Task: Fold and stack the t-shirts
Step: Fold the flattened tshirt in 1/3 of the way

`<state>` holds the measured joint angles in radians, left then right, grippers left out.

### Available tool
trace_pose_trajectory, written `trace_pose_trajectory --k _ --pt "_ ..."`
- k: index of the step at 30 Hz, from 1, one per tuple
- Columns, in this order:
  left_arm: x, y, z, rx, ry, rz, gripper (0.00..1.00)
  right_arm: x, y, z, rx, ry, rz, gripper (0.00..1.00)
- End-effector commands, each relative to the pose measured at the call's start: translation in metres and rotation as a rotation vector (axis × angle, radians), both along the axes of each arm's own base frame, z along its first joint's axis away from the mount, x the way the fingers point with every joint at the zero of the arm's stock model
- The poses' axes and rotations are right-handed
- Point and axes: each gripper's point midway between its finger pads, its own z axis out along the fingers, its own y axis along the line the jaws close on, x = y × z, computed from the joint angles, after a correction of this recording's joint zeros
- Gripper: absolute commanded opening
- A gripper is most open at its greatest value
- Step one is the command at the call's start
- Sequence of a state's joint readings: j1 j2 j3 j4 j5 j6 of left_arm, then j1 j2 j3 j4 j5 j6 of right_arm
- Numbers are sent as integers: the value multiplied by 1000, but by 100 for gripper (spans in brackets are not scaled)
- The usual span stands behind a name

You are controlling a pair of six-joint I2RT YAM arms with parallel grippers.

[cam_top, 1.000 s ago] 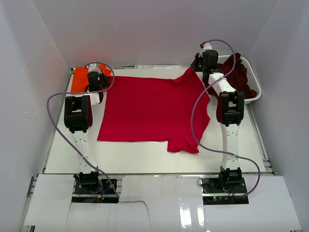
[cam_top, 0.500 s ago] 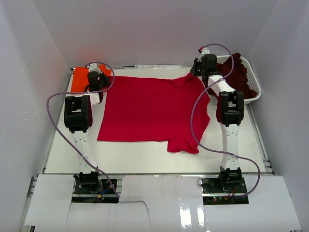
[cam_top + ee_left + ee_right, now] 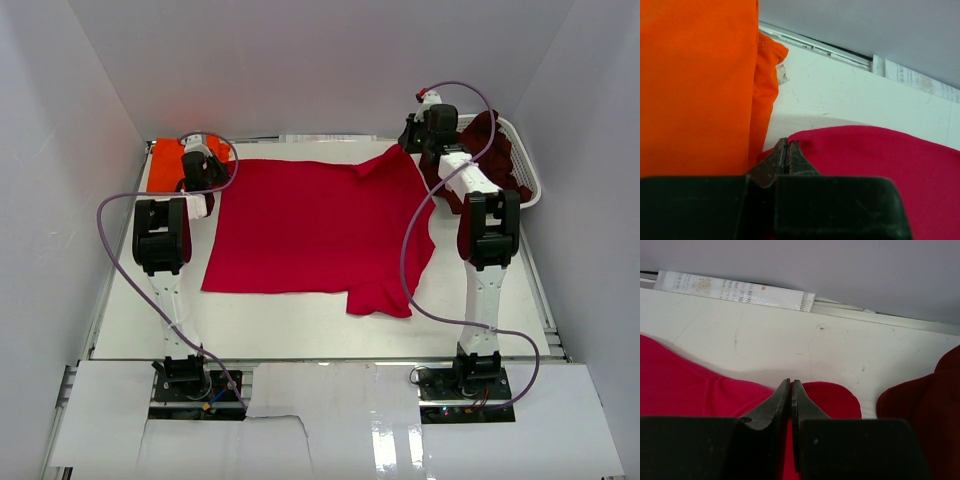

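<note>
The red t-shirt (image 3: pixel 318 225) lies spread flat across the middle of the tabletop (image 3: pixel 280 325) in the top view, with one sleeve pointing toward the lower right of the frame. Both of its far corners are held.

The left pincer (image 3: pixel 786 150) is at the shirt's upper-left corner. In the left wrist view its jaws are pressed together with the red hem pinched at their tips. The orange t-shirt (image 3: pixel 695 85) fills the left of that view, just beside the pincer, and its edge meets the red cloth.

The right pincer (image 3: pixel 791 390) is at the shirt's upper-right corner. Its jaws are closed to a thin slit on a small raised lobe of red fabric, which peaks slightly off the tabletop there. The maroon t-shirt (image 3: pixel 932 405) shows at the right edge of the right wrist view, near the held corner but apart from it. In the top view it is heaped in the white basket (image 3: pixel 530 185) at the upper right.
</note>
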<state>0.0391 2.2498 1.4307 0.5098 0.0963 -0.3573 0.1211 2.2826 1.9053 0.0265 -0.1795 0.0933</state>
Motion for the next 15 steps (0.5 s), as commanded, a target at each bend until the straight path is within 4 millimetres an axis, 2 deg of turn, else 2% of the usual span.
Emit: trace_pose_trajectory --k 1,3,6,8,10,11,12,15 --pt "-3 0 48 13 -87 5 0 -6 4 43 1 -80 21 8" --pt "-5 1 46 10 -79 10 0 -10 4 42 0 -71 23 8" --pt "-7 0 46 1 -73 12 0 -18 3 51 0 -77 21 8" --pt "-8 -1 50 -3 -75 11 0 -23 1 47 -2 -65 19 8" --pt "-9 -1 53 -9 -78 14 0 -28 0 53 -4 -72 16 8" --pt "-9 -1 57 -8 -81 9 0 -31 -1 48 -6 -60 15 8" --pt "-9 -1 59 -6 -83 11 0 -33 -2 53 -5 -69 12 8" --pt "-8 -2 68 -3 -92 4 0 -40 -3 53 -10 -64 10 8"
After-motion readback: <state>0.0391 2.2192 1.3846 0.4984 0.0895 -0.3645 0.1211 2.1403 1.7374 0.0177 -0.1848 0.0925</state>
